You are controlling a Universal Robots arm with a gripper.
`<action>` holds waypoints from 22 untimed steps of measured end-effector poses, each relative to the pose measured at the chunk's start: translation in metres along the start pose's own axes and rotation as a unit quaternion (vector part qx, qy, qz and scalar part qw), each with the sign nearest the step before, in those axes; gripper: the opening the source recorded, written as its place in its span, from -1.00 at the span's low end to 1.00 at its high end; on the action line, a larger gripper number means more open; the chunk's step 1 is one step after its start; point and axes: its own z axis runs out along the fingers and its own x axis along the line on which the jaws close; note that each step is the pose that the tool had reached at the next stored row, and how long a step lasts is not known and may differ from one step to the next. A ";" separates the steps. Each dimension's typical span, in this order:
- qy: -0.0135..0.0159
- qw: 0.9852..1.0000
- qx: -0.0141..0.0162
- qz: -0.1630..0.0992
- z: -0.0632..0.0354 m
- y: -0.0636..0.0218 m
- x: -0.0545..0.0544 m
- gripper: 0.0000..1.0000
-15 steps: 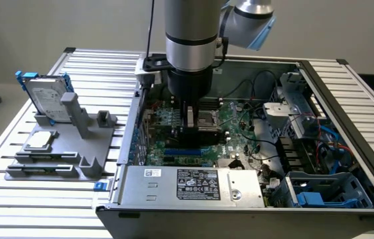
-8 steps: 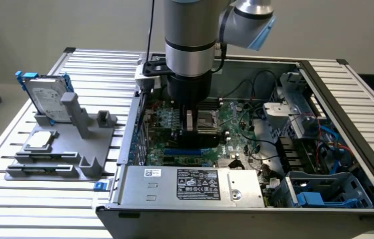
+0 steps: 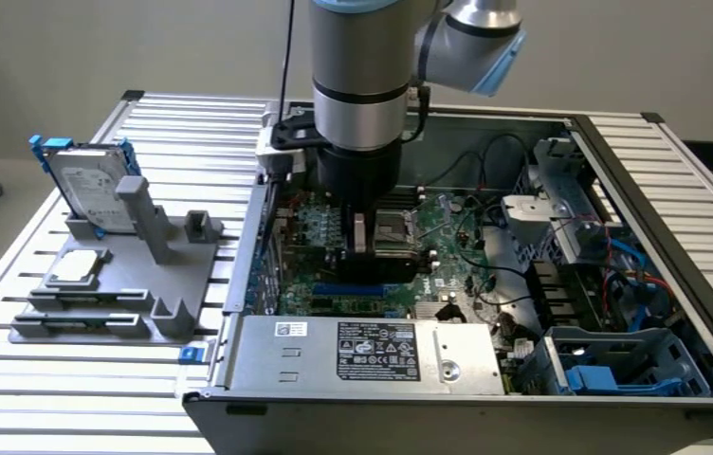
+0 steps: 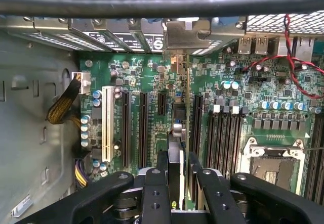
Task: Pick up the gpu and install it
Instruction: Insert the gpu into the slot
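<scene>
The gpu (image 4: pixel 188 90) shows edge-on in the wrist view, standing upright above the motherboard's (image 4: pixel 147 72) black expansion slots. Its silver end bracket (image 4: pixel 185 34) lies against the case's rear slot wall. My gripper (image 4: pixel 177 158) is shut on the card's near end, one black finger (image 4: pixel 156 183) on each side. Whether the card's edge sits in a slot cannot be told. In the exterior view my gripper (image 3: pixel 360 251) reaches straight down into the open computer case (image 3: pixel 660 190), over the middle of the board, and hides most of the card.
A grey fixture (image 3: pixel 117 294) at the exterior view's left holds a silver hard drive with blue caddy (image 3: pixel 84 185) and a small CPU chip (image 3: pixel 79 267). Around the card are the power supply (image 3: pixel 363 353), a blue drive cage (image 3: pixel 622 365), red wires (image 4: pixel 291 67) and the CPU socket (image 4: pixel 273 167).
</scene>
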 end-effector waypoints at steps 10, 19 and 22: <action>-0.001 1.000 -0.005 0.000 0.0064 0.0007 0.000 -0.47; -0.002 1.000 -0.010 0.000 0.0079 0.0007 0.000 -0.47; -0.002 1.000 -0.011 0.000 0.0079 0.0007 0.000 -0.47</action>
